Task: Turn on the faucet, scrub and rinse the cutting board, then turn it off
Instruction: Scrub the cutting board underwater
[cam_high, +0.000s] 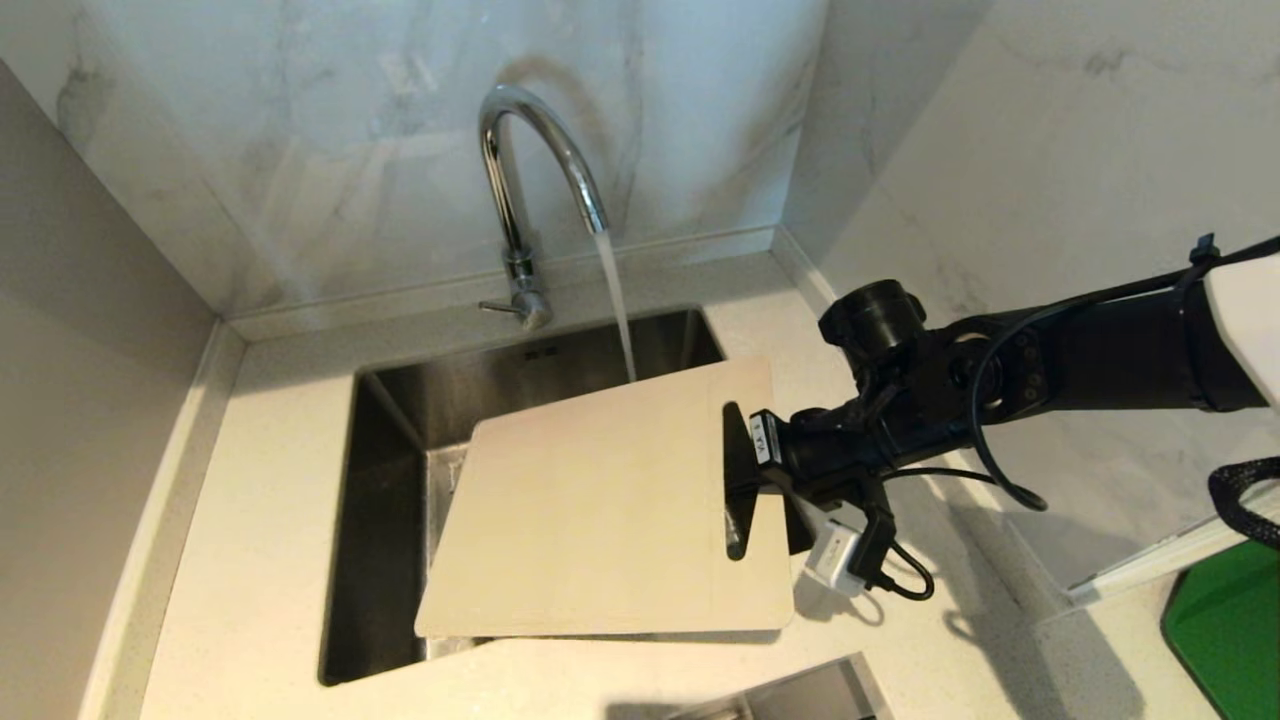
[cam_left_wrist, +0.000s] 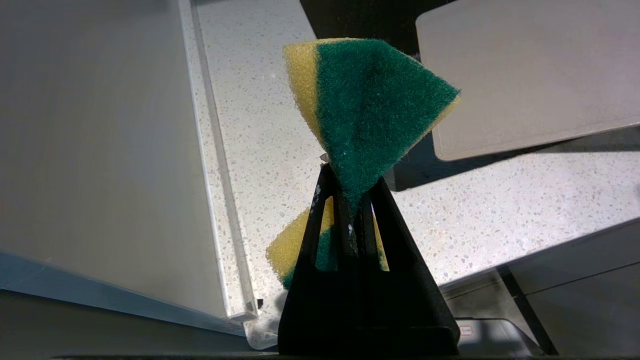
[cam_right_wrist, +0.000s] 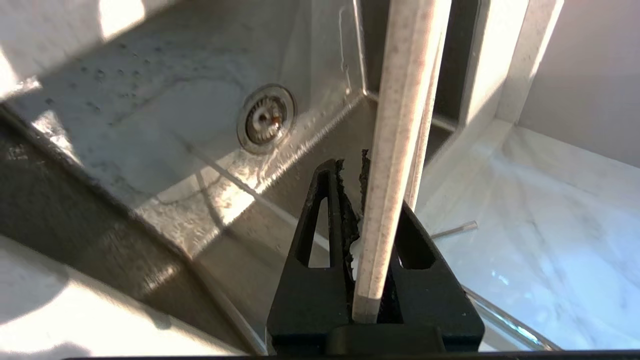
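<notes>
The chrome faucet (cam_high: 530, 170) runs, and its water stream (cam_high: 618, 300) drops to the far edge of the cutting board (cam_high: 610, 500). The pale beige board hangs nearly level over the steel sink (cam_high: 390, 420). My right gripper (cam_high: 742, 480) is shut on the board's right end by the handle cutout. In the right wrist view the board's edge (cam_right_wrist: 400, 125) stands between the right gripper's (cam_right_wrist: 365, 180) black fingers. My left gripper (cam_left_wrist: 350, 185) is outside the head view, above the speckled counter, shut on a green and yellow sponge (cam_left_wrist: 370, 110). A corner of the board (cam_left_wrist: 525, 75) shows beyond the sponge.
Marble walls close in behind the sink and at the right. The sink drain (cam_right_wrist: 265, 117) lies below the board. A pale panel (cam_left_wrist: 100, 150) borders the counter on the left. A green object (cam_high: 1225, 630) sits at the lower right.
</notes>
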